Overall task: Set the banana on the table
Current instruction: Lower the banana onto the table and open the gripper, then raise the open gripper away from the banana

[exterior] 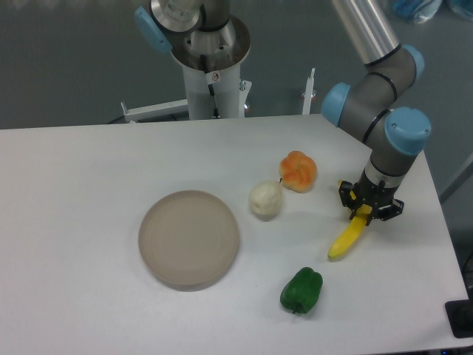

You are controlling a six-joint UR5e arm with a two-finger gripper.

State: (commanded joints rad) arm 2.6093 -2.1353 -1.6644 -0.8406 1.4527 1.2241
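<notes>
A slim yellow banana [346, 239] hangs slanted at the right side of the white table [89, 170], its lower end near or at the surface. My gripper [367, 210] is shut on the banana's upper end, black fingers on either side of it. Whether the lower tip touches the table I cannot tell.
A round grey-beige plate [188, 238] lies left of centre. A cream-white round item [265, 200] and an orange fruit [298, 171] sit left of the gripper. A green pepper [301, 290] lies near the front edge, below the banana. The table's right edge runs close by.
</notes>
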